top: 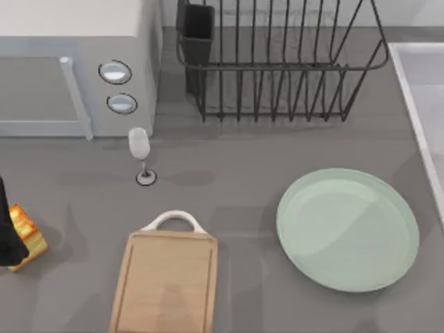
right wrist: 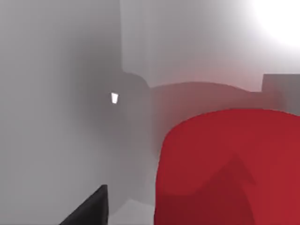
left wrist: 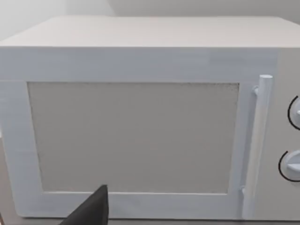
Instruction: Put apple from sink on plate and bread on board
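The bread [top: 29,234], golden-orange on top, sits tilted at the table's far left edge. My left gripper [top: 5,232] is a black shape right against the bread's left side. The wooden board [top: 165,288] with its white handle lies bare at front centre. To its right, the mint-green plate [top: 347,229] holds nothing. The sink [top: 411,90] shows its pale rim at the right edge. In the right wrist view the red apple [right wrist: 225,164] looms very close inside the pale sink [right wrist: 61,93], with a dark part of my right gripper [right wrist: 91,208] beside it.
A white microwave [top: 69,62] stands at the back left and fills the left wrist view as the microwave [left wrist: 140,131]. A wine glass [top: 140,149] stands in front of it, just behind the board's handle. A black dish rack [top: 277,62] sits at the back centre.
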